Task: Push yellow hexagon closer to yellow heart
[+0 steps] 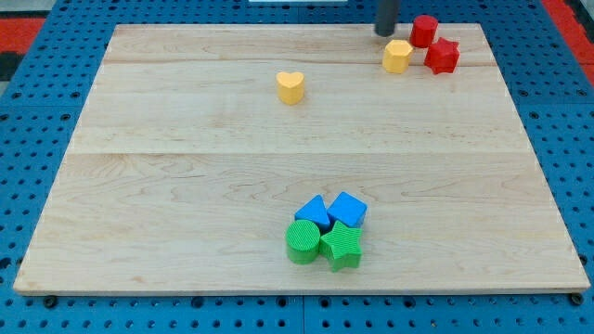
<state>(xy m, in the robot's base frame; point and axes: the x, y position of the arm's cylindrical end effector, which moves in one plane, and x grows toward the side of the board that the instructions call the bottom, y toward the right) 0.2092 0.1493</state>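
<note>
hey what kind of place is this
Likely a robotics lab tabletop: a wooden board on blue pegboard, small coloured blocks such as the yellow hexagon and yellow heart, and my tip just behind the hexagon.

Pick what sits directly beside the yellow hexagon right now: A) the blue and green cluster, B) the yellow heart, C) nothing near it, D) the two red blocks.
D: the yellow hexagon sits at the view's top right with the red cylinder and red star just to its right, my tip just behind-left of it, and the yellow heart well off to the left.

One camera looks steeply down from the near edge, taking in the whole wooden board (186,186).
</note>
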